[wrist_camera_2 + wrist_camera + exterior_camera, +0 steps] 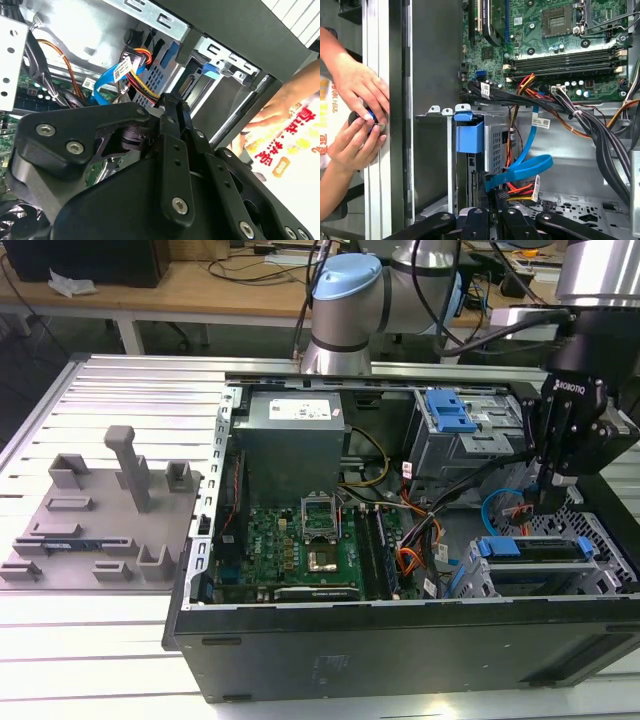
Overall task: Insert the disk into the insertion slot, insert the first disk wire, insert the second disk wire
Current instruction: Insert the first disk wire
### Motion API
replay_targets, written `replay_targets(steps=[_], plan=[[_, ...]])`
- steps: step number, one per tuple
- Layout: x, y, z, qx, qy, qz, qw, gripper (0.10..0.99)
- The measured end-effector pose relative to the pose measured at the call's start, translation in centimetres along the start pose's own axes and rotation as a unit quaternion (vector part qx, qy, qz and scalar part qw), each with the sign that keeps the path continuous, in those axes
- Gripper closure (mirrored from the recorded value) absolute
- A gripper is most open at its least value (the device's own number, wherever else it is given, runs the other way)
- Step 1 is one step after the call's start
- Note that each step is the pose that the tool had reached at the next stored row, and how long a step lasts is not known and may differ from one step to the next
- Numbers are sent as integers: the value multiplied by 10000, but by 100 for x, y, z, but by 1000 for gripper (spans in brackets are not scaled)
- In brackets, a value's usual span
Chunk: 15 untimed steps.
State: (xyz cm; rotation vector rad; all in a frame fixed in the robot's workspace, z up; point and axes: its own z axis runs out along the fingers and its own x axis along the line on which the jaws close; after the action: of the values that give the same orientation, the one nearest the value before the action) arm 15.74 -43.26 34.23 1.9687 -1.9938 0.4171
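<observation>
The disk [540, 549] lies in its bright blue frame [470, 137] inside the insertion slot [603, 537], the low perforated cage at the exterior view's right. My gripper [553, 502] hangs just behind the disk's rear end. In the second wrist view my gripper [170, 102] has its fingers drawn together where the red, yellow and black wire bundle [141, 75] ends, so it appears shut on the first disk wire's plug. The second disk wire [527, 169], a light-blue flat cable, loops loose beside the cage and close to my gripper [492, 212].
A taller grey cage with a blue handle [450, 410] stands behind the slot. The motherboard [300, 550] and thick black cable bundles [600, 135] fill the case's middle. A person's hands [355, 115] work at the case's outer wall. A grey fixture plate [100, 510] lies at the exterior view's left.
</observation>
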Motion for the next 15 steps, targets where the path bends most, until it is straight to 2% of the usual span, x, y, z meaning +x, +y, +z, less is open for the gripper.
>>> replay_targets(steps=[1,5,6,8,9,15], plan=[[12,-3,6,-2,-93,2,10000,922],[41,-8,18,-8,-320,8,9995,922],[50,-9,23,-12,-417,14,9991,922],[63,-9,29,-17,-520,21,9986,922],[88,-20,40,-36,-554,15,9985,922],[162,-108,73,-187,-595,-45,9980,922]])
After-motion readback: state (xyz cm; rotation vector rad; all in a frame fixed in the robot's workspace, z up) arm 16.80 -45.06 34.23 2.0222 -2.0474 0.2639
